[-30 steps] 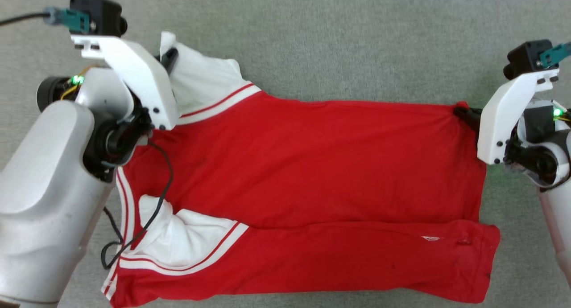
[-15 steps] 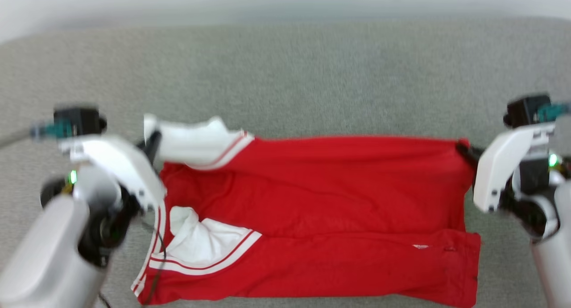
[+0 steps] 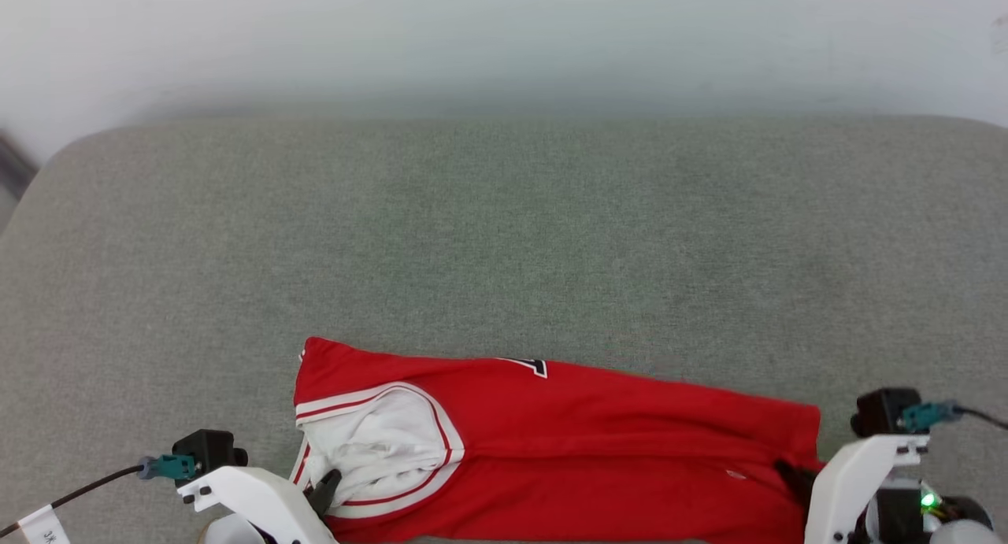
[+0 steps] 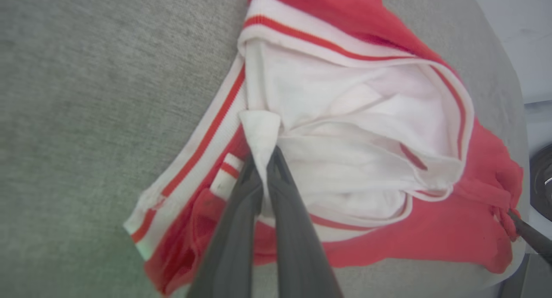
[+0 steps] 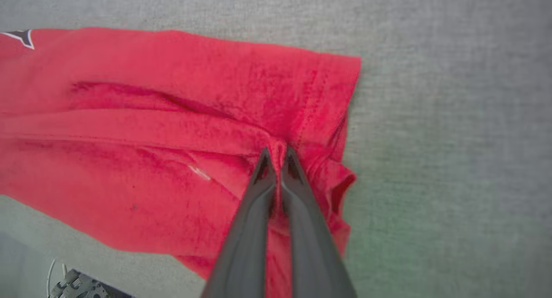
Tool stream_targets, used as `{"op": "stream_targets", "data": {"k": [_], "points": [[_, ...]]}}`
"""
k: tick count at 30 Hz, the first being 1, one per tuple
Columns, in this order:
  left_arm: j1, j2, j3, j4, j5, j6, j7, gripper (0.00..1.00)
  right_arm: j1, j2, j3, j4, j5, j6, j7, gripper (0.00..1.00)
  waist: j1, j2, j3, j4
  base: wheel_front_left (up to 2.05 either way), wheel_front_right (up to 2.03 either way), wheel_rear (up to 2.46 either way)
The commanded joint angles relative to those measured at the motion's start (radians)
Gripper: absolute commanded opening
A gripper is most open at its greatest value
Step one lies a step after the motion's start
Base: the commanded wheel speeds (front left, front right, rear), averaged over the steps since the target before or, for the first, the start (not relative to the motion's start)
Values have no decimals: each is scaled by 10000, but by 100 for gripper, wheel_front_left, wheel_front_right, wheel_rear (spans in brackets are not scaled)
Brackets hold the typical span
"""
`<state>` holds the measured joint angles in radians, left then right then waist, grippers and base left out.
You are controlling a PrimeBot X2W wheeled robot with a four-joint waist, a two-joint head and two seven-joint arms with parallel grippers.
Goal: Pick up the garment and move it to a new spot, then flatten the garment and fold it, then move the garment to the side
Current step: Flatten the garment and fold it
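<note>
Only a corner of dark, white-outlined lettering (image 3: 532, 365) peeks from the top fold of the red garment (image 3: 598, 442), too little to read; a small white logo (image 5: 199, 172) near the hem is blurred; a white tag (image 3: 37, 526) on the left arm's cable (image 3: 87, 490) bears marks too tiny to read. The garment lies folded lengthwise along the near edge of the grey fabric surface (image 3: 504, 237); the left gripper (image 4: 264, 158) pinches a white sleeve (image 4: 258, 125) tip; the right gripper (image 5: 276, 155) is clamped on the red hem corner; a pale wall (image 3: 504, 40) stands behind.
</note>
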<state>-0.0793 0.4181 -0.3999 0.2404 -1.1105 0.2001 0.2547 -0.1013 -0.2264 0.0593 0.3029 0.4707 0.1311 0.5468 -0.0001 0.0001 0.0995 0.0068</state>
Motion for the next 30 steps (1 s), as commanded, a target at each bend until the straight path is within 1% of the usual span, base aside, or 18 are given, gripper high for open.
{"op": "stream_targets", "data": {"k": [1,4,6,9,12,16,22,26,30], "points": [[117,-26,2,152,39,-34,-73,100,229,35,5,79,56,-9,-69,100,1,-1,-127,-43,0,0,0],[205,39,57,468,330,-45,-601,100,657,178,-10,83,72,-14,-436,100,1,-1,-327,-140,0,0,0],[174,115,44,420,660,-45,-1066,100,766,190,-86,-170,66,-12,-774,100,1,-1,-441,-211,0,0,0],[187,139,10,125,1103,52,-1677,100,897,114,-183,-814,22,-7,-1111,100,1,-1,-563,-277,0,0,0],[180,316,-38,-377,1514,138,-2090,100,1010,-29,-390,-1591,60,-9,-1127,100,1,-1,-647,-318,0,0,0],[-14,441,-124,-1145,2189,280,-2726,100,1074,-229,-1059,-2272,51,-9,-468,100,1,-1,-746,-273,0,0,0],[-297,456,-304,-2019,3337,582,-3897,100,969,-413,-1881,-2597,39,-9,1406,100,1,-1,-723,70,0,0,0],[-514,374,-510,-2434,4168,977,-4488,100,998,-279,-2068,-2662,-25,-9,2299,100,1,-1,-479,465,0,0,0],[-724,294,-745,-2910,4827,1155,-4782,100,982,98,-2143,-2530,-115,-9,2742,100,1,-1,-153,871,0,0,0]]}}
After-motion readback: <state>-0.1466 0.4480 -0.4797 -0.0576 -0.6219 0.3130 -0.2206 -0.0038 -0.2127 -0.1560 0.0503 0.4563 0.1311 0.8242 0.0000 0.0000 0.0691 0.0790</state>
